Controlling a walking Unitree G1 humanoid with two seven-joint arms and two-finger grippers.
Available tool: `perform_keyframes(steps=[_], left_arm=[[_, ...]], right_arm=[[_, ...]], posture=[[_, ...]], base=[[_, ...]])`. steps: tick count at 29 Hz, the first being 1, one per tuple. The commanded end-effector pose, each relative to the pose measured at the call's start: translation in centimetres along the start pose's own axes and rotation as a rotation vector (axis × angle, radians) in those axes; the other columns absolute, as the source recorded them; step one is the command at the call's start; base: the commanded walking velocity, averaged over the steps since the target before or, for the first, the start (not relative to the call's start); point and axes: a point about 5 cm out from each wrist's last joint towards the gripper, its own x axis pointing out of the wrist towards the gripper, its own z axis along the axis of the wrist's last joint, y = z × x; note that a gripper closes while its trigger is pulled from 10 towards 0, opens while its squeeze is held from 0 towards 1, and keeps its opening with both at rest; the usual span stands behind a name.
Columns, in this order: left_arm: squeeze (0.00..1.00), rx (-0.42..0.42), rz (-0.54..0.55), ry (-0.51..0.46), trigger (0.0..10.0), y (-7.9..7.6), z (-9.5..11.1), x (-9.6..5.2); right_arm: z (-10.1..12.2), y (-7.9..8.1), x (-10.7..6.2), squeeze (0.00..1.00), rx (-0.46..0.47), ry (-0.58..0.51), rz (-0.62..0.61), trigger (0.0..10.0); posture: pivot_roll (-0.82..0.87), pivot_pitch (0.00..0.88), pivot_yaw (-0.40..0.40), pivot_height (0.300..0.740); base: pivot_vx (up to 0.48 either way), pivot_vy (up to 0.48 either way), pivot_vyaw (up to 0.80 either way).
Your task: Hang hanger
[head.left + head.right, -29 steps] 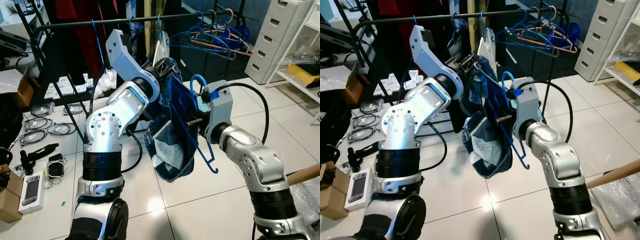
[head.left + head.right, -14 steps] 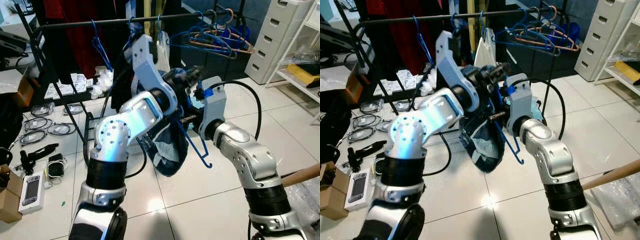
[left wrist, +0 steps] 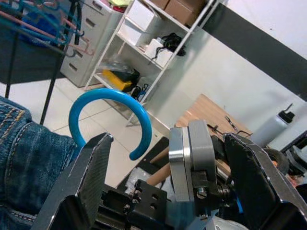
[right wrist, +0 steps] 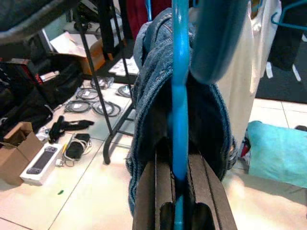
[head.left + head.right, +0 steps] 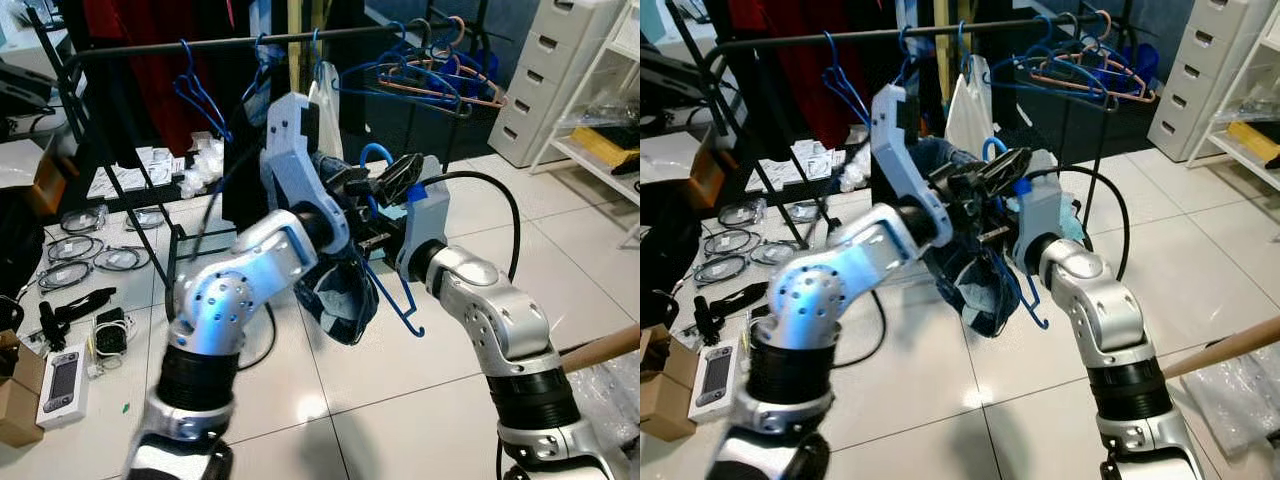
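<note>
The right gripper [image 4: 180, 211] is clamping the blue hanger [image 5: 390, 290] draped with denim jeans [image 5: 345, 300]; the left gripper [image 3: 168, 177] is spreading wide around its hook [image 3: 112, 112]. No writing is legible.

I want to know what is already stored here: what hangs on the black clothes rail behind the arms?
On the clothes rail hang empty hangers, blue and pink, a white garment and red and dark clothes. The arms and the held denim cover what hangs lower in the middle.

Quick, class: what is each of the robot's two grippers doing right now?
Left gripper: open, its fingers either side of the blue plastic hanger's hook.
Right gripper: shut on the blue plastic hanger, which carries a dark denim garment.
</note>
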Motion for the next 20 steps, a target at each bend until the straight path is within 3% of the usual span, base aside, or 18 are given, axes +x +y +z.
perform_keyframes(steps=[1,3,5,6,8,9,10,11,14,15,17,18,19,20], left_arm=[[0.00,0.012,-0.078,0.037,10.0,-0.4,0.0,-0.5],[0.00,0.012,-0.078,0.037,10.0,-0.4,0.0,-0.5],[0.00,0.036,-0.095,0.007,10.0,-0.2,1.0,-0.9],[0.00,0.086,-0.111,-0.049,10.0,0.6,3.1,-1.8],[0.00,0.086,-0.111,-0.049,10.0,0.6,3.1,-1.8],[0.00,0.150,-0.116,-0.100,10.0,1.5,5.2,-2.8],[0.00,0.150,-0.116,-0.100,10.0,1.5,5.2,-2.8],[0.00,0.210,-0.124,-0.152,10.0,2.3,7.2,-3.9],[0.00,0.210,-0.124,-0.152,10.0,2.3,7.2,-3.9],[0.00,0.268,-0.125,-0.180,10.0,2.8,8.7,-4.7],[0.00,0.268,-0.125,-0.180,10.0,2.8,8.7,-4.7],[0.00,0.325,-0.149,-0.209,10.0,2.9,10.2,-5.5],[0.00,0.325,-0.149,-0.209,10.0,2.9,10.2,-5.5],[0.00,0.380,-0.196,-0.217,10.0,2.7,11.0,-6.0]], right_arm=[[2.7,0.7,-0.4,0.00,-0.028,-0.148,0.070,10.0],[2.7,0.7,-0.4,0.00,-0.028,-0.148,0.070,10.0],[2.8,0.6,-0.9,0.00,-0.027,-0.162,0.097,10.0],[2.9,-0.4,-2.2,0.00,-0.010,-0.182,0.143,10.0],[2.9,-0.4,-2.2,0.00,-0.010,-0.182,0.143,10.0],[3.0,-1.5,-3.8,0.00,0.007,-0.197,0.202,10.0],[3.0,-1.5,-3.8,0.00,0.007,-0.197,0.202,10.0],[3.1,-2.3,-5.6,0.00,0.007,-0.206,0.278,10.0],[3.1,-2.3,-5.6,0.00,0.007,-0.206,0.278,10.0],[3.2,-2.9,-7.3,0.00,0.003,-0.203,0.353,10.0],[3.2,-2.9,-7.3,0.00,0.003,-0.203,0.353,10.0],[3.1,-3.9,-9.1,0.00,-0.020,-0.175,0.422,10.0],[3.1,-3.9,-9.1,0.00,-0.020,-0.175,0.422,10.0],[3.1,-4.7,-10.3,0.00,-0.043,-0.150,0.464,10.0]], posture=[[-0.07,0.100,0.033,0.740],[-0.07,0.100,0.033,0.740],[-0.07,0.097,0.031,0.740],[-0.07,0.094,0.028,0.740],[-0.07,0.094,0.028,0.740],[-0.08,0.090,0.028,0.740],[-0.08,0.090,0.028,0.740],[-0.08,0.089,0.027,0.740],[-0.08,0.089,0.027,0.740],[-0.08,0.087,0.027,0.740],[-0.08,0.087,0.027,0.740],[-0.08,0.084,0.025,0.740],[-0.08,0.084,0.025,0.740],[-0.09,0.085,0.023,0.740]], base=[[0.000,0.000,0.00],[0.000,0.000,0.00],[0.000,0.000,0.00],[0.000,0.000,0.00],[0.000,0.000,0.00],[0.000,0.000,0.00],[0.000,0.000,0.00],[0.000,0.000,0.00],[0.000,0.000,0.00],[0.000,0.000,0.00],[0.000,0.000,0.00],[0.000,0.000,0.00],[0.000,0.000,0.00],[0.000,0.000,0.00]])
